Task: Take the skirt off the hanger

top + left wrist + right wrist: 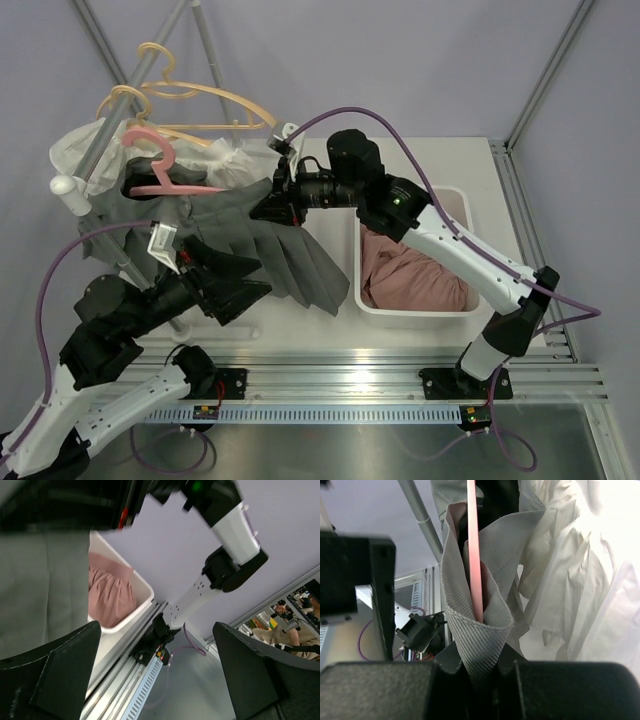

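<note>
The grey pleated skirt (290,255) hangs from a pink hanger (160,170) just off the metal rail (110,130) at the left. My right gripper (268,207) is shut on the skirt's grey waistband (480,630), which loops around the pink hanger bar (474,555) in the right wrist view. My left gripper (240,285) is open and empty, beside the skirt's lower left edge. The skirt fills the left side of the left wrist view (45,585); my left fingers (55,675) stand wide apart there.
Several cream hangers (200,100) and white garments (85,150) hang on the metal rail. A white bin (455,305) with pink cloth (410,270) stands to the right of the skirt, under my right arm. An aluminium rail (350,380) runs along the near edge.
</note>
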`<action>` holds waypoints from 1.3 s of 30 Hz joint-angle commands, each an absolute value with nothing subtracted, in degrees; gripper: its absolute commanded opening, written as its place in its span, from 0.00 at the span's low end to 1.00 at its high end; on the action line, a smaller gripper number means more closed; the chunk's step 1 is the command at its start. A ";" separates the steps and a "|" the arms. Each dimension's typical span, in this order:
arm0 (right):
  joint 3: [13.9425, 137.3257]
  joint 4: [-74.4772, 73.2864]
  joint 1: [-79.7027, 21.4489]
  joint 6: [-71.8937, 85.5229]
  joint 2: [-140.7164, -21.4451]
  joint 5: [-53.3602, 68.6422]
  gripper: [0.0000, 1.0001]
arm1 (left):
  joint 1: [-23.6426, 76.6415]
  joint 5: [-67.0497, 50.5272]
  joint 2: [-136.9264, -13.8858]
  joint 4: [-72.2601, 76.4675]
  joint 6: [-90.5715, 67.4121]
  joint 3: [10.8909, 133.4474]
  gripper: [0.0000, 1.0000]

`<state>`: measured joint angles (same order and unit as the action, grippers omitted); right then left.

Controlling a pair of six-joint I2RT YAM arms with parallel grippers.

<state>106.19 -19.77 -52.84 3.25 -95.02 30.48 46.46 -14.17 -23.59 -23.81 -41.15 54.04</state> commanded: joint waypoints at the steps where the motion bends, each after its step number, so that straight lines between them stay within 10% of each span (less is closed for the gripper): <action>1: 104.42 -12.47 -52.30 3.87 -87.28 29.27 0.00 | 46.58 -14.68 -27.94 -19.33 -38.06 60.19 0.99; 13: 89.74 -21.34 -52.21 13.61 -73.75 22.16 0.00 | 46.58 8.43 -35.06 -33.63 -23.75 76.54 0.91; 39: 82.09 -21.62 -52.47 25.22 -61.88 29.00 0.00 | 46.58 11.69 -45.88 -35.95 -15.38 79.89 0.80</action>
